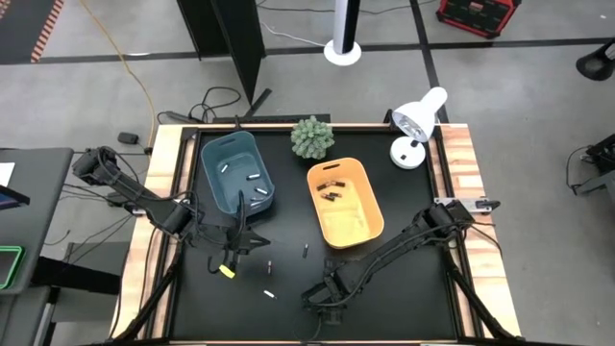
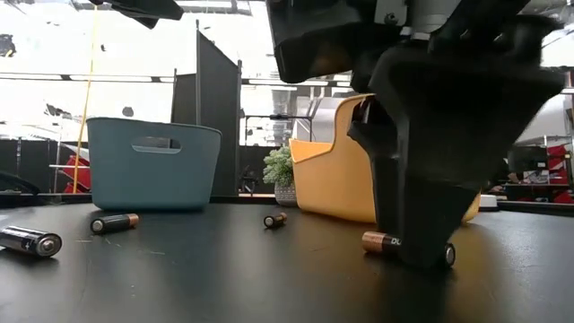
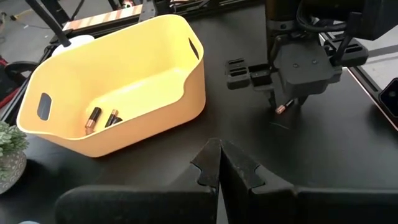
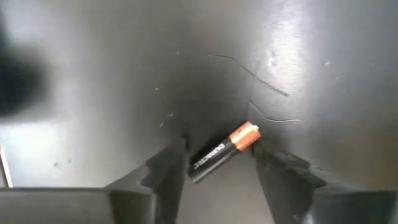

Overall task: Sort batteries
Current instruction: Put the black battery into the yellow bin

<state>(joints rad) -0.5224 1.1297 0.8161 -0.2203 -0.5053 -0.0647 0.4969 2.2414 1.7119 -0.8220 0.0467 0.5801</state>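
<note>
A black battery with a copper end lies flat on the black table, near its front edge. My right gripper points down over it, open, one finger on each side and apart from it. My left gripper hangs shut in the air near the blue bin, holding nothing. The blue bin holds pale batteries. The yellow bin holds dark ones. More loose batteries lie on the table.
A small potted plant and a white desk lamp stand at the table's far edge. A small yellow piece is attached to my left gripper. Wooden borders frame the black mat.
</note>
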